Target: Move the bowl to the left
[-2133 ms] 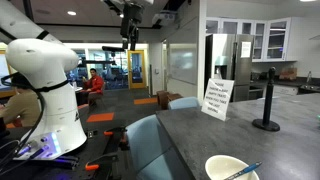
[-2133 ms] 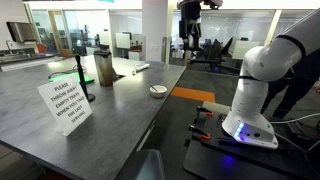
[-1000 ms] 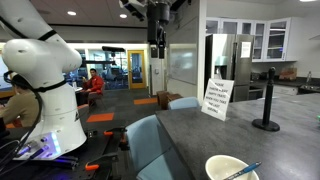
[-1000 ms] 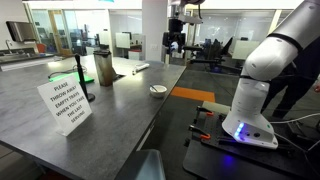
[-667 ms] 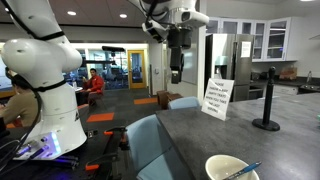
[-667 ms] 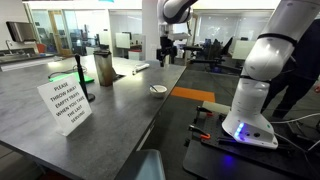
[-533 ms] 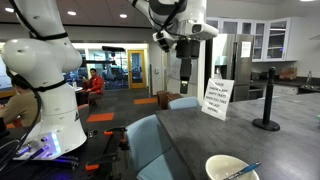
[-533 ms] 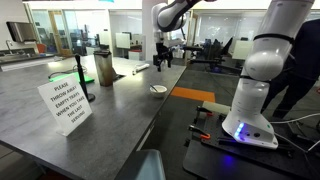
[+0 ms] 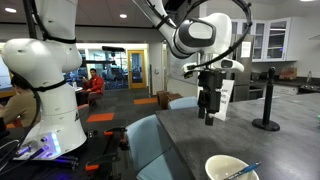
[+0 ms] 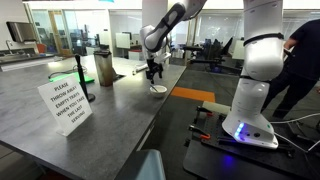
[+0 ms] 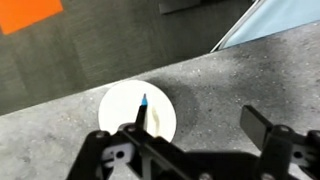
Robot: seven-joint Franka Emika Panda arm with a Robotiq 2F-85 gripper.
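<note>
The cream-white bowl point(image 9: 230, 168) sits near the counter's front edge, with a thin blue utensil point(image 9: 244, 171) leaning over its rim. It also shows in an exterior view point(image 10: 158, 90) close to the counter's edge. In the wrist view the bowl point(image 11: 120, 105) lies on the grey counter below, with the blue utensil point(image 11: 141, 110) across it. My gripper point(image 9: 209, 115) hangs above the counter, a little above the bowl in an exterior view point(image 10: 154, 74). Its fingers point(image 11: 190, 135) are spread wide and hold nothing. The bowl lies under the left finger.
A white paper sign point(image 9: 217, 98) point(image 10: 64, 104) stands on the counter, with a black post point(image 9: 267, 105) point(image 10: 82, 80) and a dark cylinder point(image 10: 103, 68) nearby. Blue-grey chairs point(image 9: 160, 140) stand at the counter's edge. The white robot base point(image 10: 250, 100) stands beside the counter.
The arm has swung down from high near the ceiling to just above the counter, over the bowl. The gripper stays open. The bowl has not moved.
</note>
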